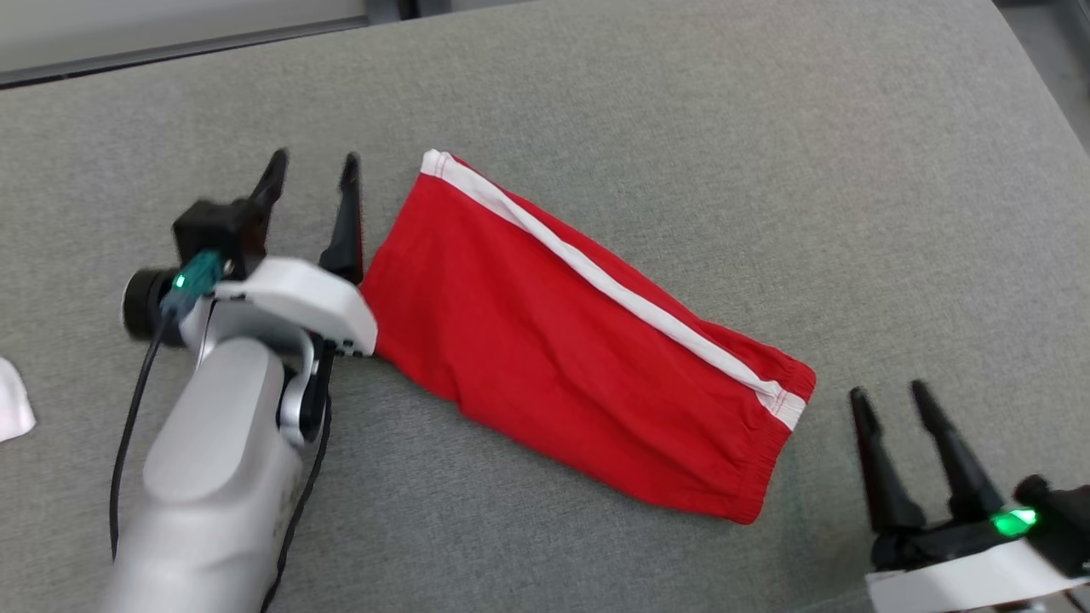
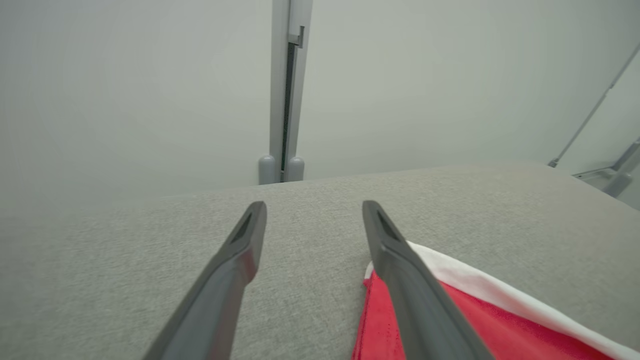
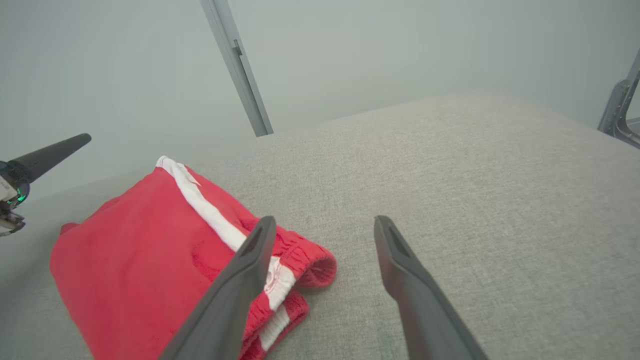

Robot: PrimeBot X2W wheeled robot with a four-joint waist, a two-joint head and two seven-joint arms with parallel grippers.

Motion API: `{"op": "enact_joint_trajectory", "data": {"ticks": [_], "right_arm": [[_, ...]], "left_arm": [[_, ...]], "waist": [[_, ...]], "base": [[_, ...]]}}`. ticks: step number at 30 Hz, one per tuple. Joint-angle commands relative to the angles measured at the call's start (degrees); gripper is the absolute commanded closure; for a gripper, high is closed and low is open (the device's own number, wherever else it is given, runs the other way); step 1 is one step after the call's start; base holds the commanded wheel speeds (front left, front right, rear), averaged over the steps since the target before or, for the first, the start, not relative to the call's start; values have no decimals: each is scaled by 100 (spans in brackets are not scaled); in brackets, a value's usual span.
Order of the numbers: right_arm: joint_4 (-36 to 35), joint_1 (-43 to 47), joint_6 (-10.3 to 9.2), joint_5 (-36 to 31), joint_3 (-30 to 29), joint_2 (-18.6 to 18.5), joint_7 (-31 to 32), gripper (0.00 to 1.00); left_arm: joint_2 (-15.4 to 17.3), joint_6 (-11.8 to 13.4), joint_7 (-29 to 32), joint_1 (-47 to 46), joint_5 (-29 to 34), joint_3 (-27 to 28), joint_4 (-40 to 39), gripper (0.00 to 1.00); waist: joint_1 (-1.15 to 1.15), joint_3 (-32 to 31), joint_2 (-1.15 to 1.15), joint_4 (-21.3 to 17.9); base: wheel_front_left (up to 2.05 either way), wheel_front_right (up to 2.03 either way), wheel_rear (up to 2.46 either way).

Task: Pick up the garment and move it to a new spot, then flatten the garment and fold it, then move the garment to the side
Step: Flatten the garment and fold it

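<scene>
The garment [image 1: 579,340] is a pair of red shorts with a white side stripe, lying folded and flat on the grey table [image 1: 681,111]. My left gripper [image 1: 313,162] stands open just left of its hem end, its right finger close beside the cloth edge, nothing between the fingers. In the left wrist view the garment [image 2: 480,325] lies under and right of the right finger, with the left gripper [image 2: 314,206] open over bare table. My right gripper [image 1: 890,396] is open just right of the waistband end. The right wrist view shows the right gripper [image 3: 324,222] open beside the garment [image 3: 140,250].
A white cloth scrap [image 1: 13,413] lies at the table's left edge. The table's far edge meets a pale wall with a grey upright post [image 2: 286,90]. A metal frame [image 3: 620,115] stands off the table's right side.
</scene>
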Motion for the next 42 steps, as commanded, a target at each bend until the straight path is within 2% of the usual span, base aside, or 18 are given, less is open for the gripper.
{"op": "enact_joint_trajectory", "data": {"ticks": [1,9,15,22,36,39,42], "right_arm": [[-179,42,-2,-170,-165,-20,-9,0],[-476,-22,-2,-744,-736,-179,-9,0],[-350,99,-2,-867,-699,-345,-9,0],[-253,308,-2,-823,-638,-406,30,0],[-267,304,-2,-789,-709,-373,39,0],[-297,235,-2,-784,-715,-369,36,0],[-347,161,-2,-779,-695,-371,43,0]], "left_arm": [[62,164,-7,371,107,193,-446,0],[99,638,-9,2109,518,919,-2463,0],[173,778,-8,3312,697,1137,-3342,0],[236,884,92,3977,753,1072,-3696,0],[274,1005,327,4133,777,948,-3972,0],[273,988,387,4043,809,867,-4009,0],[282,855,535,3781,867,679,-3964,0]], "waist": [[0,-129,0,113],[0,-659,0,489],[0,-1152,0,692],[0,-1459,0,814],[0,-1394,0,896],[0,-1299,0,905],[0,-1128,0,896]], "base": [[0,0,0],[0,0,0],[0,0,0],[0,0,0],[0,0,0],[0,0,0],[0,0,0]]}}
